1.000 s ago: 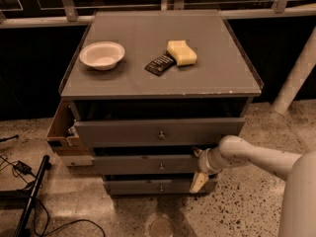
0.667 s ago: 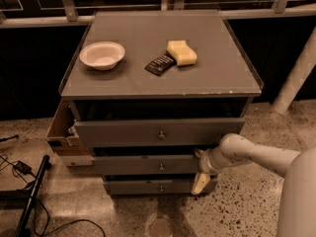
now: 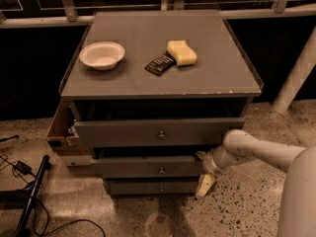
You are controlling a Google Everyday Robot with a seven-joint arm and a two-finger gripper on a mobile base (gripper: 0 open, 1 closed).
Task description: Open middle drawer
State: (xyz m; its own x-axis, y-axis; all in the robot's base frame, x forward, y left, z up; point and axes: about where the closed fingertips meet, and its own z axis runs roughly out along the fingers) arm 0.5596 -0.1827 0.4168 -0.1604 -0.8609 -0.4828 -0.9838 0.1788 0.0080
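Filling the view, the boxy grey three-drawer cabinet (image 3: 222,73) holds the middle drawer (image 3: 133,167), a long flat grey front between the pulled-out top front (image 3: 123,131) and the narrow bottom front (image 3: 133,187). It runs left to right. The pale two-finger gripper (image 3: 202,171) sits at its right end, fingers (image 3: 206,184) apparently spread above and below. The small round metal knob (image 3: 161,170) lies to their left.

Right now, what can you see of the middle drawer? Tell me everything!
The middle drawer is a long, flat grey front with one small round metal knob at its centre. It sits level, under the pulled-out top drawer and above the smallest drawer. The gripper is by its right end; I can't tell if they touch.
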